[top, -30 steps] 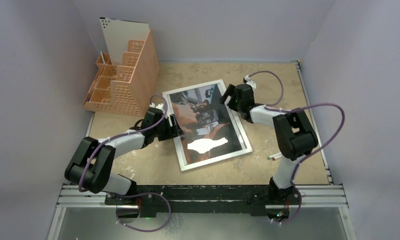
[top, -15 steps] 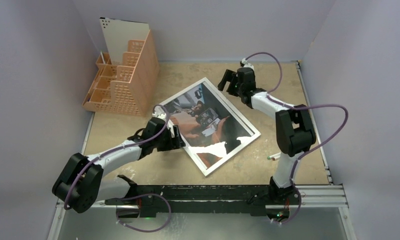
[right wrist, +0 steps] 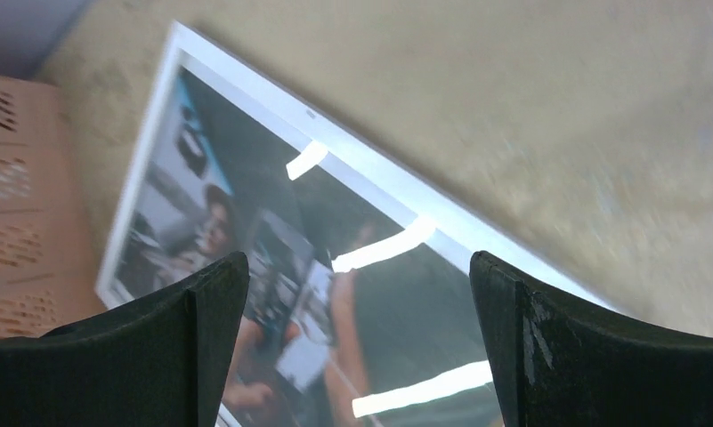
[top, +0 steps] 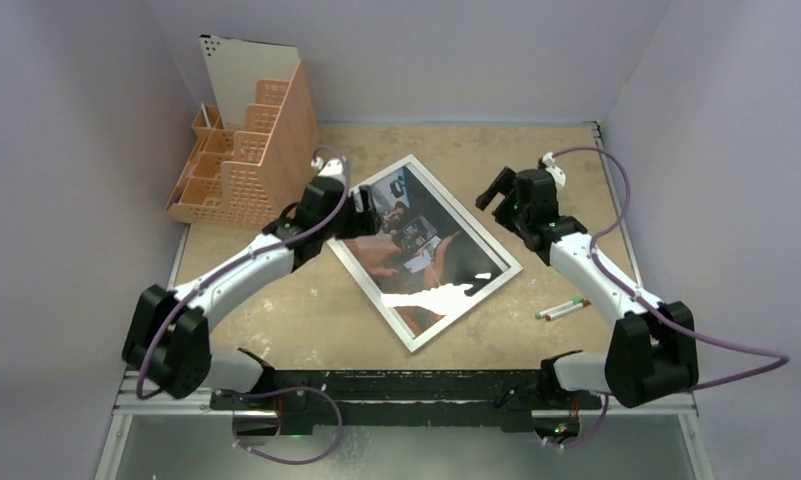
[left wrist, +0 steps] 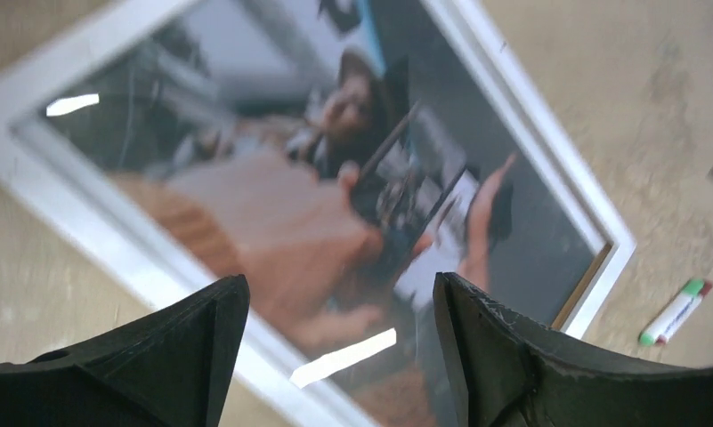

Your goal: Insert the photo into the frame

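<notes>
The frame [top: 374, 294] lies flat on the sandy bench [top: 306, 320], near the middle, turned so one corner points at the arms. The photo [top: 416, 245] sits inside the white rim, picture side up, and bright light shines off it. The left pincer [top: 354, 212] hangs over the frame's far left edge. In the left wrist view its two black fingers [left wrist: 201, 329] stand wide apart with nothing between them, and the photo [left wrist: 272, 196] and white rim [left wrist: 548, 169] show below. The right pincer [top: 501, 190] is off the frame, over the bare bench just beside its far right edge. Its fingers [right wrist: 201, 311] stand wide apart too, and it holds nothing. That wrist view looks down on the white rim [right wrist: 272, 96] and the photo [right wrist: 272, 258], a bit blurry. Two pens [top: 563, 309] lie on the bench near the right arm, apart from the frame, and both pens show in the left wrist view. A peach basket rack [top: 251, 160] stands at the far left with a white board [top: 246, 70] leaning up out of it.
</notes>
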Controlling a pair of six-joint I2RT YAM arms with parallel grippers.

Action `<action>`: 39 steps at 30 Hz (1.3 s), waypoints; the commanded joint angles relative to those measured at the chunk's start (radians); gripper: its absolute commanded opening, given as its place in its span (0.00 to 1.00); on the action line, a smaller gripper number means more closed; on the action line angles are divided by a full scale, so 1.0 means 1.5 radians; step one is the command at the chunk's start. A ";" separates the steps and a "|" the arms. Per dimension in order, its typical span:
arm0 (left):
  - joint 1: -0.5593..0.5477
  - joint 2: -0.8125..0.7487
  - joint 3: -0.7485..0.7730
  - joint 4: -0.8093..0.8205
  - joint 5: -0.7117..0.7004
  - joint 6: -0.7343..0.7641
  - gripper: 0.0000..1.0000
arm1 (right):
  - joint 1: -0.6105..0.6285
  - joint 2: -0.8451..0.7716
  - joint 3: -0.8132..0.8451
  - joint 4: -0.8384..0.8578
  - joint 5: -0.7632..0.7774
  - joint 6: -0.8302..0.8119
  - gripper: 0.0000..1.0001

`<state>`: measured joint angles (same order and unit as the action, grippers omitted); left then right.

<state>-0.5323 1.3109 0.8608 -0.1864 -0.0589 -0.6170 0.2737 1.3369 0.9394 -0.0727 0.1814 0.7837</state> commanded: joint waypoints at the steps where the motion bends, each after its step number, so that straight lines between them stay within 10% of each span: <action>1: 0.002 0.124 0.171 0.044 -0.043 0.076 0.79 | -0.003 -0.080 -0.062 -0.104 0.010 0.047 0.96; 17: 0.125 0.571 0.642 -0.072 0.036 0.229 0.79 | -0.005 -0.314 -0.272 -0.198 -0.098 0.109 0.99; 39: 0.168 0.570 0.501 -0.049 0.155 0.198 0.87 | -0.006 -0.166 -0.387 0.157 -0.227 0.188 0.95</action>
<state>-0.2916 2.2219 1.6627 -0.2485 0.1501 -0.3122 0.2680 1.0473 0.3397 0.0498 -0.1791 1.0409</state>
